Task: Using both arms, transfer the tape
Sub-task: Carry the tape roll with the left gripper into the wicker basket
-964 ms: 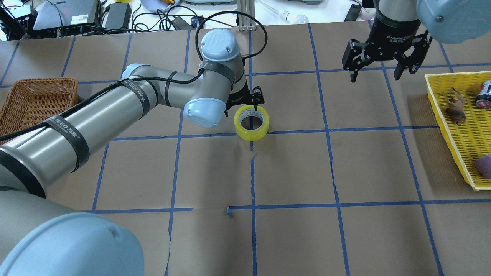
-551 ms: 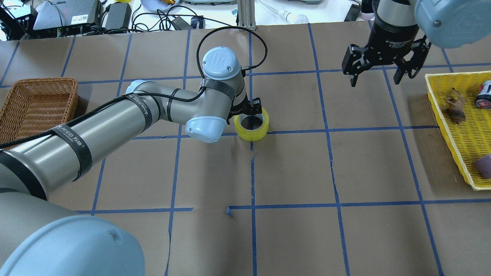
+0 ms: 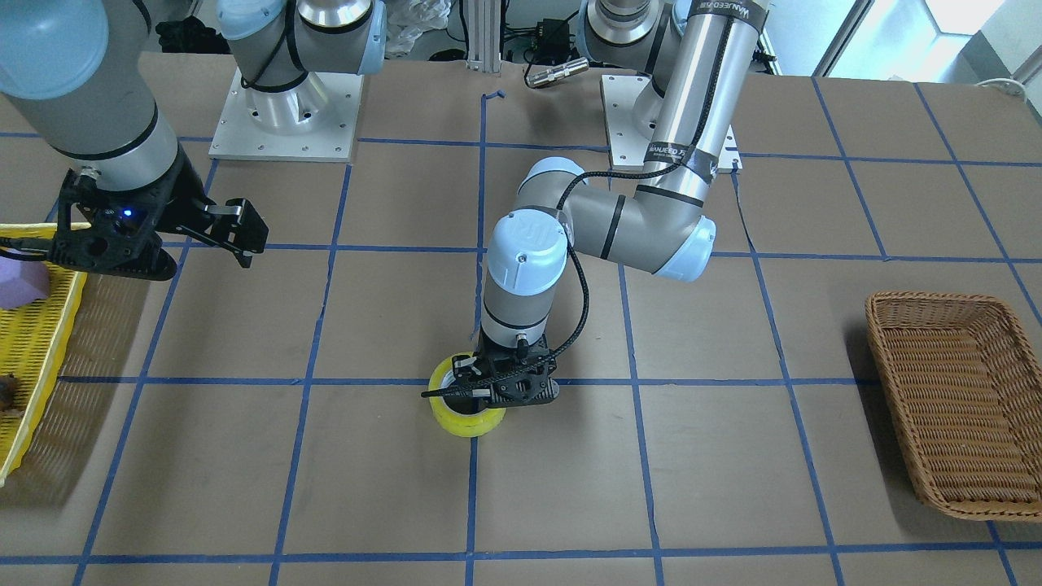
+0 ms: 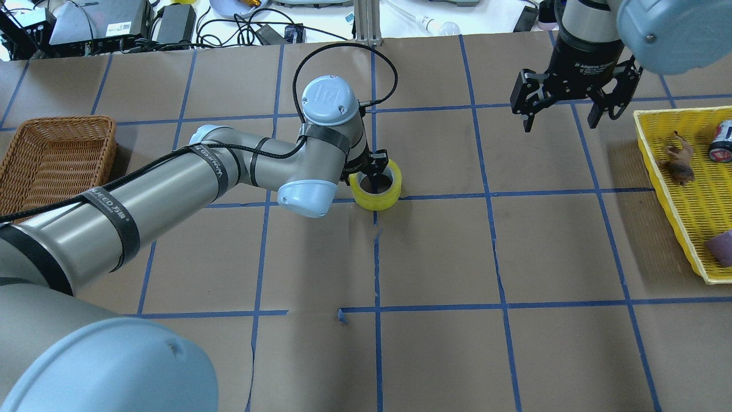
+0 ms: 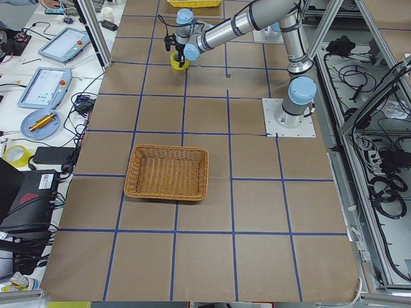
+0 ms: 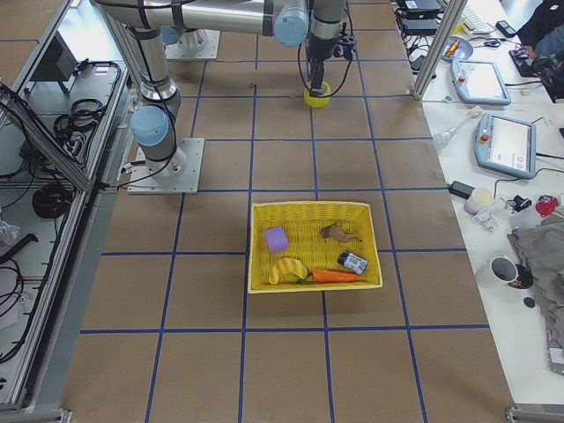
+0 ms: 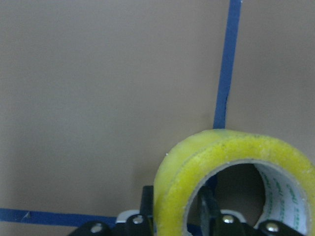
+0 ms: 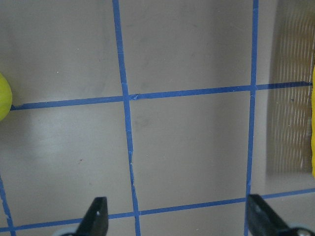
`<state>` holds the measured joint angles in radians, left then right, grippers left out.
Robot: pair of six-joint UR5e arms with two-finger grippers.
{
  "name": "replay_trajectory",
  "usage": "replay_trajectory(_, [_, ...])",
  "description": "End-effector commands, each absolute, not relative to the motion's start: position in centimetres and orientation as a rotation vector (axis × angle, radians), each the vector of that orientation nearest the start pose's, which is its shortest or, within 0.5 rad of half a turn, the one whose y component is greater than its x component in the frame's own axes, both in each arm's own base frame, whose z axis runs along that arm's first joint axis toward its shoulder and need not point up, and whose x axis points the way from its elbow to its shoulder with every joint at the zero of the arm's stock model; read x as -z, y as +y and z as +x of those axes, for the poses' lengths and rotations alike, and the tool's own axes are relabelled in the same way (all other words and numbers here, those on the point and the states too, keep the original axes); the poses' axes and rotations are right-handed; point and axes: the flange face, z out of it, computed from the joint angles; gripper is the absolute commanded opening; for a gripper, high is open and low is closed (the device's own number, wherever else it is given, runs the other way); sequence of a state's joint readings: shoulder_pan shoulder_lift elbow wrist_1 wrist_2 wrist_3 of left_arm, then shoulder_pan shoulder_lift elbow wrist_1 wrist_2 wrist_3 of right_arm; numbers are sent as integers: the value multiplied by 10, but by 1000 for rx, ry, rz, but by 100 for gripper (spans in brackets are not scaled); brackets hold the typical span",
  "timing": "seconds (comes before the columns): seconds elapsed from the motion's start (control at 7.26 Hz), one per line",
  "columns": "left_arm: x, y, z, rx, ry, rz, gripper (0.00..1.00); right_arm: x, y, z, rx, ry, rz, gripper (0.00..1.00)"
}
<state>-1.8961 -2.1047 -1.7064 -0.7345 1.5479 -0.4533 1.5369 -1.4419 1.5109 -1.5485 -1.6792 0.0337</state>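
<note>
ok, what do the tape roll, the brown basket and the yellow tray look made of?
The tape: glossy translucent yellow plastic film wound on a pale printed core, likely cardboard. The brown basket: woven wicker or rattan, matte; the weave shows, though it could be imitation. The yellow tray: moulded plastic mesh, judging by the even grid and saturated colour.
</note>
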Motion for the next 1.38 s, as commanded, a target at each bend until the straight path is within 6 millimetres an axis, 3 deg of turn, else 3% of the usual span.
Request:
replay_trajectory(0.0, [-238,-565,-325,317,3211,-198,0,-450,-541,103,-142,3246,104,100])
replay_trajectory(0.28, [-298,-556,-300,326,3196,-39,0,-449,-541,105,-142,3241,104,100])
replay_trajectory(0.55, [-349,-538,-229,110,3158,121,0,-450,-541,106,-136,3228,103,100])
replay_trajectory(0.69, [-355,-529,-197,-14,3148,75,0,-451,-541,106,-132,3229,101,100])
replay_trajectory(0.96, [-397,-519,-99,-135,3203,55,0,-454,-550,105,-34,3238,88,100])
replay_trajectory(1.24, [-405,-498,11,-255,3231,174,0,-454,-549,105,-31,3235,93,100])
